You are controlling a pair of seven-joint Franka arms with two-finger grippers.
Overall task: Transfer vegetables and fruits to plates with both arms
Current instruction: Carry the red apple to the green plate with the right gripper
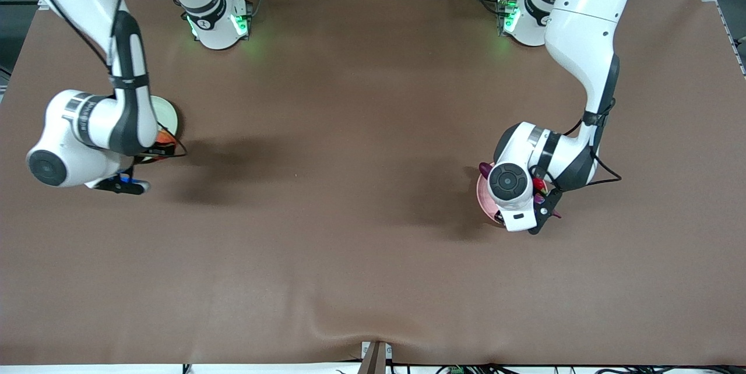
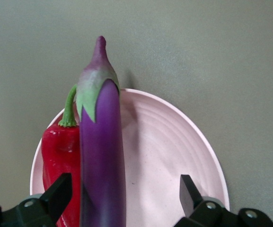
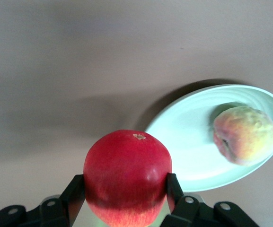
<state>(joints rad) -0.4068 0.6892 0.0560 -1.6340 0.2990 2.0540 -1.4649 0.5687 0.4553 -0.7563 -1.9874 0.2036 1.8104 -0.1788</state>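
My left gripper [image 2: 124, 194] is open just above the pale pink plate [image 2: 174, 142], its fingers [image 2: 188, 189] straddling the long purple eggplant [image 2: 101, 156] without touching it. The eggplant lies on that plate against the red chili pepper [image 2: 60, 151]. My right gripper [image 3: 127, 191] is shut on the round red apple [image 3: 127, 170], held up clear of the pale green plate [image 3: 188, 142]. The yellow-pink peach [image 3: 244, 135] lies on that plate. In the front view both wrists cover most of the pink plate [image 1: 482, 193] and the green plate [image 1: 168, 113].
The plates sit at the two ends of the brown table mat [image 1: 349, 158], the green one toward the right arm's end. Both green-lit arm bases [image 1: 224, 24] stand along the robots' edge. A small bracket [image 1: 376, 356] sits at the table edge nearest the front camera.
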